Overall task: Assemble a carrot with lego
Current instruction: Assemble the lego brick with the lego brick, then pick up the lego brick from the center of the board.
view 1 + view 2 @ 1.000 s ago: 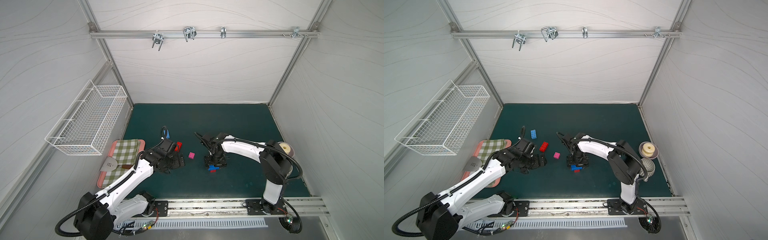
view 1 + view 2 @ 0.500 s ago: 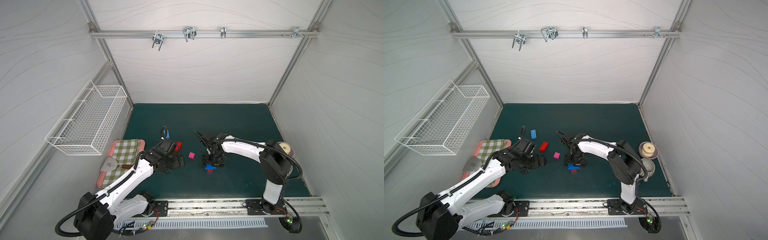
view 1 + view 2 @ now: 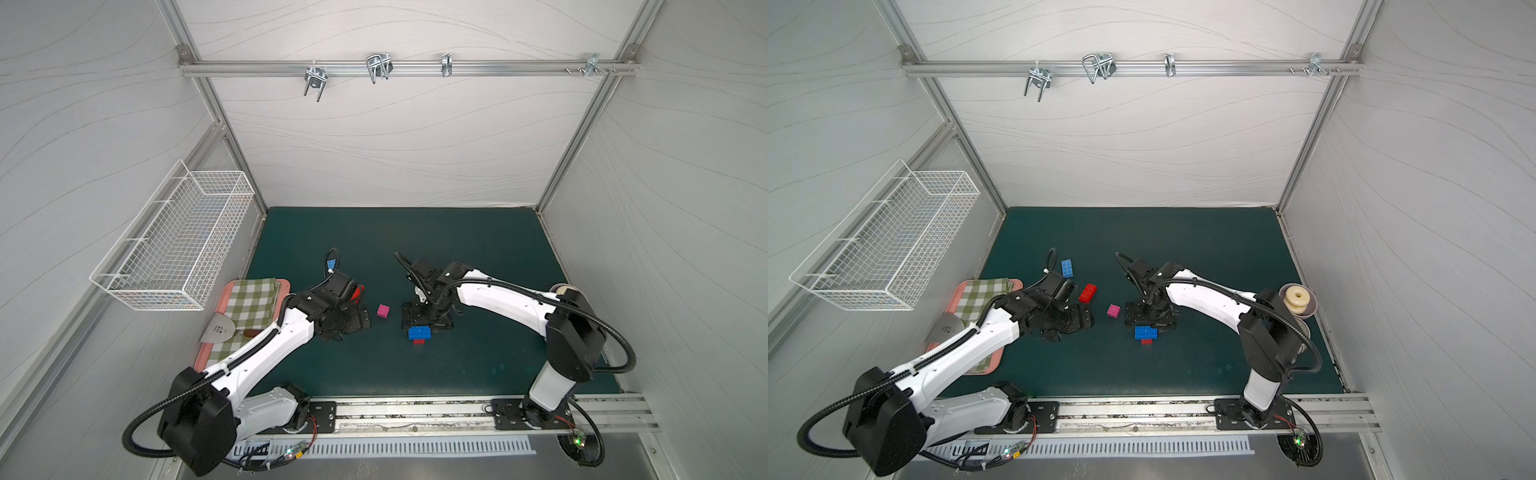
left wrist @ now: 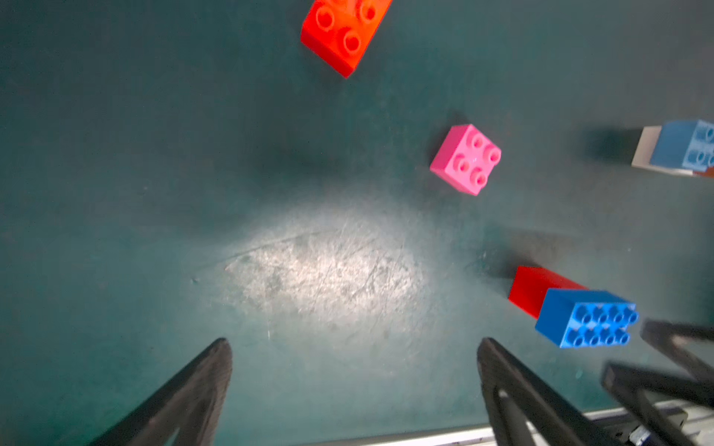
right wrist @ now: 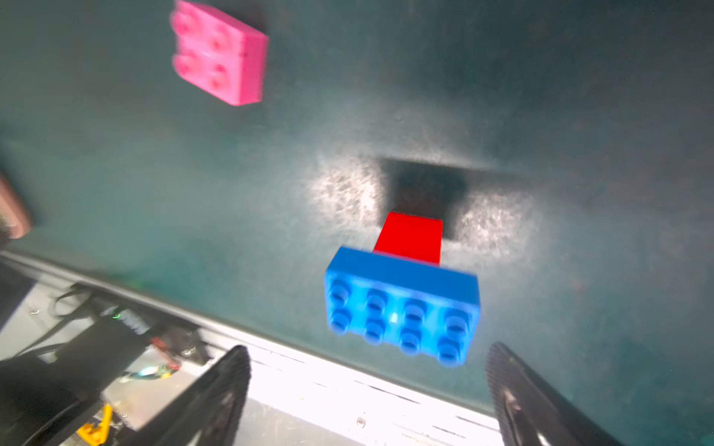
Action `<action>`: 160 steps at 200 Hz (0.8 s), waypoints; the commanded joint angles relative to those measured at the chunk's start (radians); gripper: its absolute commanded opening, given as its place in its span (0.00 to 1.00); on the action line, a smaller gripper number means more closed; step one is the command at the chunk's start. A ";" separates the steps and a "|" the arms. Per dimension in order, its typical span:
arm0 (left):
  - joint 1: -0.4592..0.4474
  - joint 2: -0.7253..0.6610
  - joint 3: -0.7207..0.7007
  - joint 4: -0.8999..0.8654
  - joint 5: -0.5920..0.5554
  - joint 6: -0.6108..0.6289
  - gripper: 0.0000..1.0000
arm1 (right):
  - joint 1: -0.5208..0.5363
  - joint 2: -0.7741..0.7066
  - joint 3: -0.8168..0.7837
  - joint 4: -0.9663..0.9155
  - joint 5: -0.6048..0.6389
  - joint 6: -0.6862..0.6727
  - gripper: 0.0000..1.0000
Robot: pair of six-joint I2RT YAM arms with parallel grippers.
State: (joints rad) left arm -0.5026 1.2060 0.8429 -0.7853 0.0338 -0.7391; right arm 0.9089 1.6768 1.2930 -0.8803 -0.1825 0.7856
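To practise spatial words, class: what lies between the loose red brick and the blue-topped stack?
The pink brick, touching neither the red brick nor the stack. A top view and the left wrist view both show it.

Green mat (image 3: 1183,241) carries a pink brick (image 3: 1113,310) near centre. Red brick (image 3: 1087,292) lies at its 10 o'clock, blue brick (image 3: 1067,267) farther that way, blue-on-red stack (image 3: 1145,332) at 4 o'clock. Tray (image 3: 1017,283) sits at the mat's 9 o'clock edge, bowl (image 3: 1312,308) at 3 o'clock.

two red bricks (image 3: 1087,292) (image 3: 1146,341), one pink brick (image 3: 1113,310)
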 commanded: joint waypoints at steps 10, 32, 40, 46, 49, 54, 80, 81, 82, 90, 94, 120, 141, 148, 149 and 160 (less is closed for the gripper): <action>0.051 0.104 0.117 0.007 -0.039 -0.042 0.99 | -0.008 -0.073 -0.006 -0.065 0.014 0.002 0.99; 0.099 0.196 0.180 0.018 -0.043 -0.089 0.99 | -0.020 -0.110 -0.006 -0.080 0.020 0.004 0.99; 0.113 0.235 0.206 0.023 -0.033 -0.106 0.99 | -0.027 -0.123 -0.006 -0.084 0.020 0.004 0.99; 0.121 0.266 0.227 0.023 -0.031 -0.117 0.99 | -0.032 -0.131 -0.006 -0.090 0.018 0.004 0.99; 0.124 0.283 0.238 0.023 -0.030 -0.124 0.99 | -0.036 -0.135 -0.006 -0.092 0.019 0.004 0.99; 0.127 0.309 0.257 0.023 -0.031 -0.135 0.99 | -0.040 -0.143 -0.006 -0.095 0.021 0.004 0.99; 0.136 0.433 0.340 0.016 -0.052 -0.203 0.99 | -0.071 -0.169 -0.007 -0.110 0.023 -0.003 0.99; 0.136 0.437 0.342 0.017 -0.052 -0.206 0.98 | -0.071 -0.169 -0.007 -0.110 0.023 -0.003 0.99; 0.136 0.442 0.345 0.017 -0.053 -0.208 0.98 | -0.072 -0.170 -0.007 -0.111 0.024 -0.003 0.99; 0.140 0.473 0.365 0.013 -0.056 -0.230 0.98 | -0.081 -0.176 -0.010 -0.114 0.024 -0.006 0.99; 0.141 0.487 0.373 0.009 -0.059 -0.244 0.98 | -0.086 -0.179 -0.011 -0.116 0.023 -0.008 0.99; 0.143 0.543 0.399 0.008 -0.093 -0.315 0.98 | -0.112 -0.196 -0.026 -0.119 0.021 -0.019 0.99; 0.144 0.569 0.402 0.026 -0.094 -0.356 0.98 | -0.130 -0.210 -0.042 -0.118 0.017 -0.023 0.99; 0.144 0.578 0.407 0.027 -0.098 -0.370 0.98 | -0.134 -0.214 -0.046 -0.118 0.017 -0.025 0.99; 0.144 0.580 0.409 0.027 -0.098 -0.372 0.98 | -0.135 -0.214 -0.046 -0.118 0.017 -0.025 0.99; 0.143 0.592 0.413 0.036 -0.102 -0.388 0.98 | -0.141 -0.218 -0.050 -0.119 0.014 -0.026 0.99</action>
State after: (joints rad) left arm -0.3645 1.7676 1.2041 -0.7597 -0.0273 -1.0389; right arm 0.7822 1.4883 1.2572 -0.9596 -0.1715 0.7685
